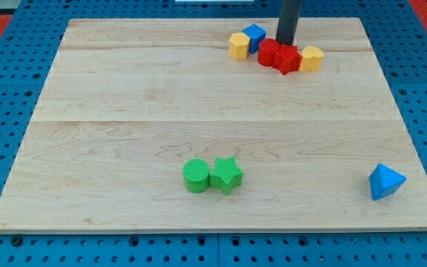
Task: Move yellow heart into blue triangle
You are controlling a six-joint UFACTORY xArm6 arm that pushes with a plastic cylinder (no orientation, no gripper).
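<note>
**Wooden tabletop with coloured blocks**

Wooden tabletop (124, 96) carries eight blocks. My tip (285, 43) stands at the view's top, just behind two touching red blocks (279, 55); no fingers exist. The yellow heart (311, 58) touches their right side. The blue triangle (385, 182) lies well apart, at lower right. A blue cube (254, 35), yellow block (238, 45), green cylinder (196, 175) and green star (226, 175) also appear.

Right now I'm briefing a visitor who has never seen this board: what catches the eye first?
The dark rod drops in at the view's top, my tip just behind the red blocks in a tight cluster with two yellow blocks and a blue cube. The blue triangle sits alone at bottom right, with a green pair at bottom centre.
</note>
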